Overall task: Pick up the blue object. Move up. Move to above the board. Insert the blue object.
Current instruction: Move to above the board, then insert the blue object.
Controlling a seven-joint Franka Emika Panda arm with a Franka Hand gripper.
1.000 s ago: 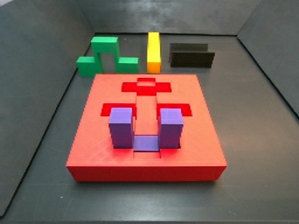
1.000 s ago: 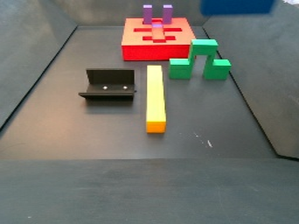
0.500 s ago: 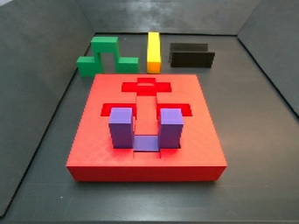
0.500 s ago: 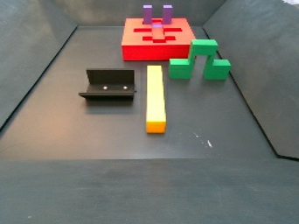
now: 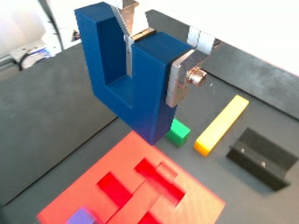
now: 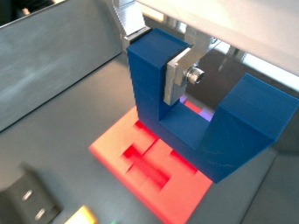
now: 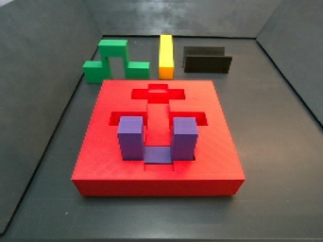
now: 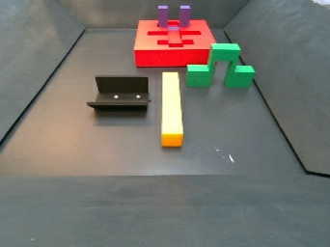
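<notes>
In both wrist views the gripper [image 5: 152, 61] [image 6: 155, 66] is shut on the blue object [image 5: 135, 87] [image 6: 158, 105], a dark blue U-shaped block. Its silver fingers [image 5: 181, 79] clamp one prong. The block hangs high above the board [image 5: 105, 188] [image 6: 117, 144], a large red slab with shaped recesses. The board also shows in both side views [image 7: 214, 161] [image 8: 154, 55]. Neither the gripper nor the blue object shows in either side view.
A purple U-shaped block [image 7: 158, 137] [image 8: 173, 13] stands in a recess of the board. Beyond the board lie a green block [image 7: 111, 59] [image 8: 219, 66], a yellow bar [image 7: 165, 55] [image 8: 171, 108] and the fixture [image 7: 209, 61] [image 8: 120, 95]. Grey walls ring the floor.
A blue shape at the top edge of a side view one second ago has left that view. Nothing on the floor has moved.
</notes>
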